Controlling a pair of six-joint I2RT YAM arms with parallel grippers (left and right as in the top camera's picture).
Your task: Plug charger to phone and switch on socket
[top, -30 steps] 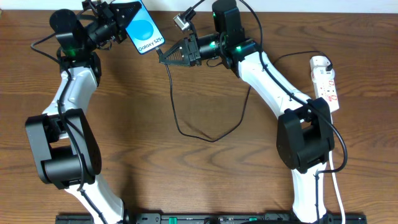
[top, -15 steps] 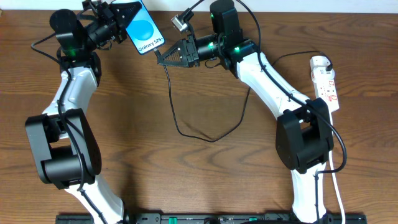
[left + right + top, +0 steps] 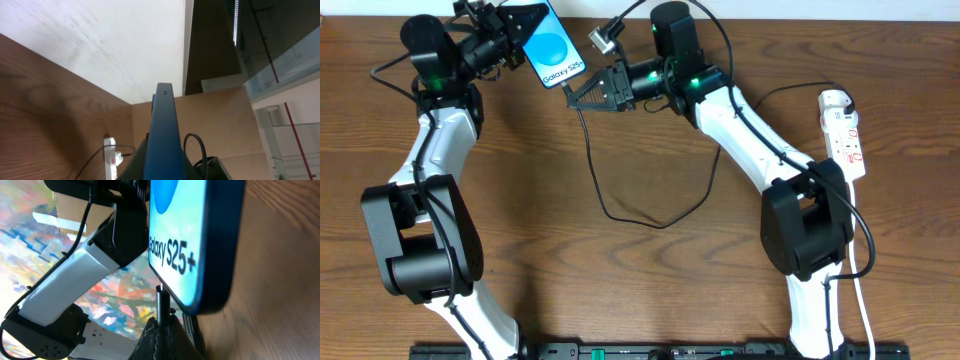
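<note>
My left gripper (image 3: 523,28) is shut on the phone (image 3: 554,48) and holds it raised at the back of the table, blue screen up. In the left wrist view the phone (image 3: 163,130) stands edge-on between the jaws of that gripper (image 3: 163,172). My right gripper (image 3: 576,97) is shut on the charger (image 3: 598,170) at its plug, just below the phone's lower end. In the right wrist view the plug (image 3: 160,302) rises out of the gripper (image 3: 161,332) and meets the bottom edge of the phone (image 3: 200,240); whether it sits in the port is hidden. The socket (image 3: 845,130) lies far right.
The black cable loops over the middle of the wooden table (image 3: 570,270) and runs right to the socket, which also shows in the left wrist view (image 3: 110,159). A white cord (image 3: 865,300) trails from the strip toward the front edge. The left arm (image 3: 85,275) is close ahead of the right wrist.
My right gripper has shifted left with the plug, closing in on the phone's lower end. The left gripper and the phone have stayed still.
</note>
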